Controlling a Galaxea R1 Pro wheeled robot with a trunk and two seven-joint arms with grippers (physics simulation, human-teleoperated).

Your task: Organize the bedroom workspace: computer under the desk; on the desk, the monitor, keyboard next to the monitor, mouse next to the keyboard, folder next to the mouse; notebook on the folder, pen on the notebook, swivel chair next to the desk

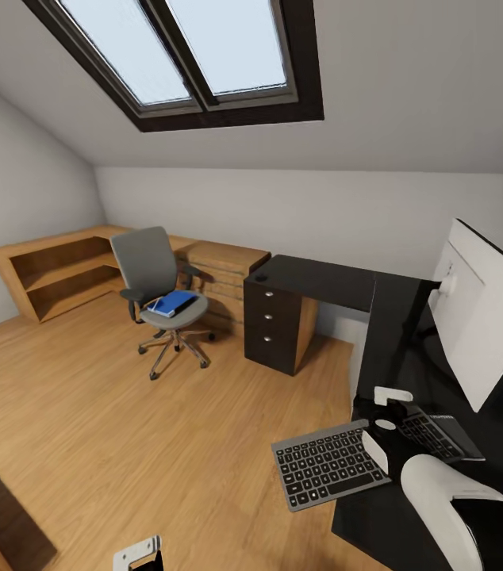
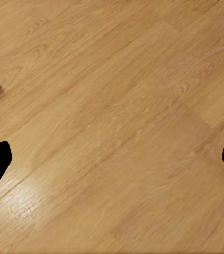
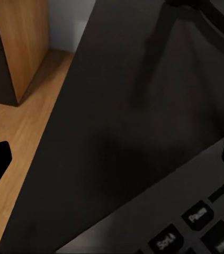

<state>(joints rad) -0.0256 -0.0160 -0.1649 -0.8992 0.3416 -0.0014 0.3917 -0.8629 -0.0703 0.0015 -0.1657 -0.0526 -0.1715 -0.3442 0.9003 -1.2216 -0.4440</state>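
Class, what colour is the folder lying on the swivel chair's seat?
Bright blue. The folder on the swivel chair shows best in the head view.

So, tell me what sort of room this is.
Probably an attic room used as a home office: a black-framed skylight set in the sloped grey ceiling, a large black-topped L-shaped desk with a white-backed monitor, and a grey swivel chair on a light wood floor.

Standing in the room, I am counting one swivel chair point(image 1: 160, 295), one blue folder point(image 1: 174, 302) lying on its seat, one keyboard point(image 1: 374, 458), one monitor point(image 1: 485, 317). One L-shaped desk point(image 1: 339, 285) is showing, with one three-drawer unit point(image 1: 271, 325); two skylight panes point(image 1: 176, 47) are showing overhead.
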